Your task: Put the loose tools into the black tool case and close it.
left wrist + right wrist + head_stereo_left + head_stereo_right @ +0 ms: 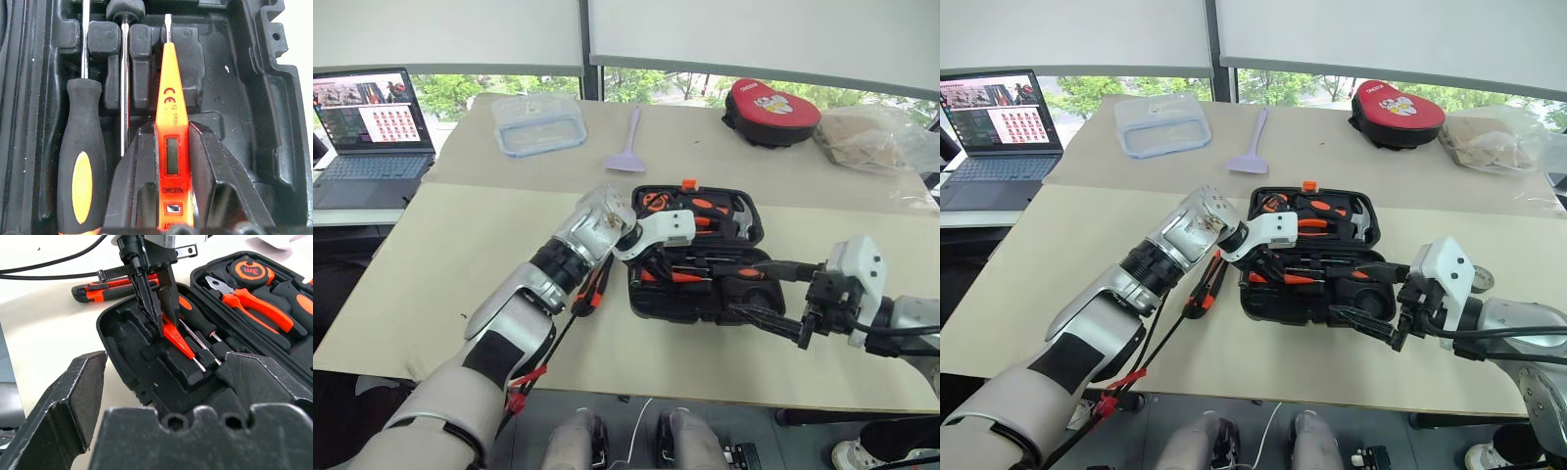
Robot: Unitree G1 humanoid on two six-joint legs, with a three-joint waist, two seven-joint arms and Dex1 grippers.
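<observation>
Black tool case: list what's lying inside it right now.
Inside the tool case: pliers, tape measure, two screwdrivers, and an orange screwdriver held by the left gripper. The arm covers other slots.

Laptop [367, 132], clear box [538, 124], lilac scraper [628, 147], red pouch [771, 111].

Tool case [705, 294] mid-table; utility knife [592, 289] just left; scraper [628, 147] behind.

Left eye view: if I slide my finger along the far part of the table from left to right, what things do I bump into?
Clear lidded box → lilac scraper → red-and-black pouch → crinkly clear plastic bag.
</observation>
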